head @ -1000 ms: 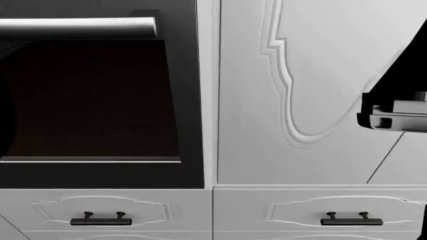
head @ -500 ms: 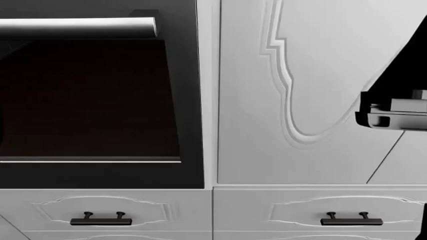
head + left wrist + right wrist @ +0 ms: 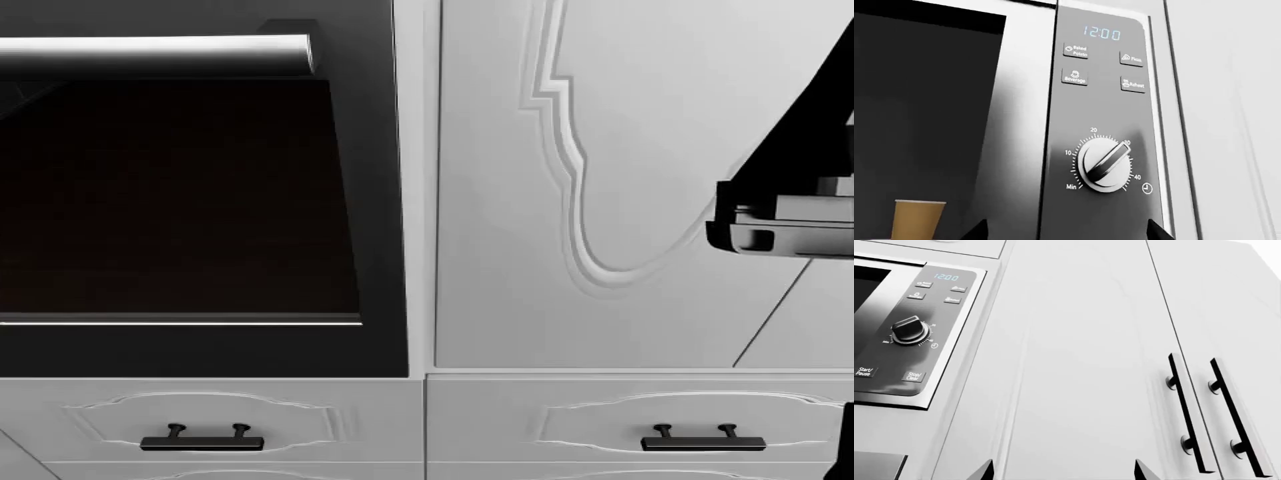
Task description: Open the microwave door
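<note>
Closest in, at the left wrist camera's lower edge: two dark fingertips (image 3: 978,231) of the left hand (image 3: 1064,231), set wide apart, nothing between them, hovering short of the microwave (image 3: 1021,125). Just beyond, filling that view: the control panel (image 3: 1104,125) with a clock display reading 12:00 (image 3: 1102,33), four preset buttons and a silver timer dial (image 3: 1105,165), pointer aimed toward two o'clock. To nine o'clock of the panel, the dark microwave door (image 3: 927,125), shut flush against the panel edge. Down at seven o'clock, a tan paper cup (image 3: 918,220), seemingly behind the glass, though hard to tell for sure.

Right wrist view next: the right hand (image 3: 1063,469) likewise spread, two tips at the frame edge, empty, facing a white cabinet door (image 3: 1081,370). Off toward ten o'clock, the same microwave panel (image 3: 917,330) with its dial and Start/Pause and Stop/Clear keys. Toward four o'clock, a pair of black vertical cabinet handles (image 3: 1207,415).

From the head camera: a dark arm segment (image 3: 787,215) at three o'clock, in front of an ornate white panel (image 3: 587,180). At nine o'clock, a black oven (image 3: 200,200) with a silver bar handle (image 3: 160,55). Below, at six o'clock, two white drawers with small black pulls (image 3: 202,438).
</note>
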### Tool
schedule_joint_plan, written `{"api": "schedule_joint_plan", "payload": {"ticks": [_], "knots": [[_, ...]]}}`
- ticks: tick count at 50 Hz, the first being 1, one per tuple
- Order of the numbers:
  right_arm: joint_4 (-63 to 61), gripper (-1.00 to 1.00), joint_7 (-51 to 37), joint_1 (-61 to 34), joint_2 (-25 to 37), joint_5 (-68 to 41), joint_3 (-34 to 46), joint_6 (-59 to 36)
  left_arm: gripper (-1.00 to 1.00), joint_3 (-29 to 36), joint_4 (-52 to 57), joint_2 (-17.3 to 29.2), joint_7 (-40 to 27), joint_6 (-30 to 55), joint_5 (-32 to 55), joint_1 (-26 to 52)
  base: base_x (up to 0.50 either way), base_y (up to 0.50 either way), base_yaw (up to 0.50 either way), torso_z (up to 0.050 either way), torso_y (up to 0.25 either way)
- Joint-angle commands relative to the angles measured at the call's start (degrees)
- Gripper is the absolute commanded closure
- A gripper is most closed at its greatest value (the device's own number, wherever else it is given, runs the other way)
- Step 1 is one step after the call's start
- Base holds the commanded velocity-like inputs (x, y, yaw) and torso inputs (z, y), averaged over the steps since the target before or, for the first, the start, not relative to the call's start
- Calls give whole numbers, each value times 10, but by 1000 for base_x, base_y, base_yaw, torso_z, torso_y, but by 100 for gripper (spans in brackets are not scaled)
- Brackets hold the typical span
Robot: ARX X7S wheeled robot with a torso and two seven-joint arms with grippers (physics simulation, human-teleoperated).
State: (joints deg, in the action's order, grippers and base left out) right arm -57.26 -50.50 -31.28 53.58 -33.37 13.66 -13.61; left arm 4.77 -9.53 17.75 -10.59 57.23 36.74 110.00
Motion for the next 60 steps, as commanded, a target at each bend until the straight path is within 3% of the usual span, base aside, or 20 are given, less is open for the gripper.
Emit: {"api": "schedule_joint_plan", "payload": {"ticks": [1, 16, 25, 37, 46, 60], "knots": [[4, -100, -1, 6, 2, 2, 1, 10, -100, -43, 148, 34, -48, 87, 53, -22, 0, 0, 0, 0, 0], [3, -100, -3, 10, 5, 3, 1, 18, -100, -78, 231, 53, -89, 151, 93, -18, 0, 0, 0, 0, 0], [1, -100, -8, 14, 11, -1, -4, 22, -100, -20, 224, 38, -83, 111, 59, 7, 0, 0, 0, 0, 0], [1, -100, -11, 13, 19, -8, -9, 28, -100, 87, 59, 5, -61, -51, -71, 46, 0, 0, 0, 0, 0], [2, -100, -12, 16, 22, -11, -11, 33, -100, 121, -104, -2, -101, -171, -176, 92, 0, 0, 0, 0, 0], [8, -100, -8, 19, 16, -2, -2, 44, -100, 172, -197, 29, -128, -193, -258, 120, 0, 0, 0, 0, 0]]}}
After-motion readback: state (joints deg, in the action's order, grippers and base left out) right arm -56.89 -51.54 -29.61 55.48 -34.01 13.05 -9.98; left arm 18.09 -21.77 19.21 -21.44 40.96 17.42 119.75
